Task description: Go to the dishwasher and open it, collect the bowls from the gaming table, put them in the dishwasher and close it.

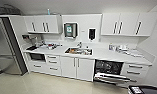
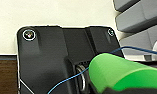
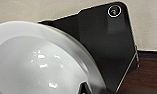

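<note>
Half done at a guess: faces the open dishwasher (image 1: 108, 68) under the desk (image 1: 105, 54) from afar, grips a green bowl (image 2: 119, 72) in the left end effector (image 2: 111, 89), a white bowl (image 3: 39, 62) in the right end effector (image 3: 84, 89), loading and closing left.

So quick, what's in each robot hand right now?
Left: holding the green bowl, it seems; fingers can't be made out.
Right: holding the white bowl, it seems; fingers can't be made out.
</note>
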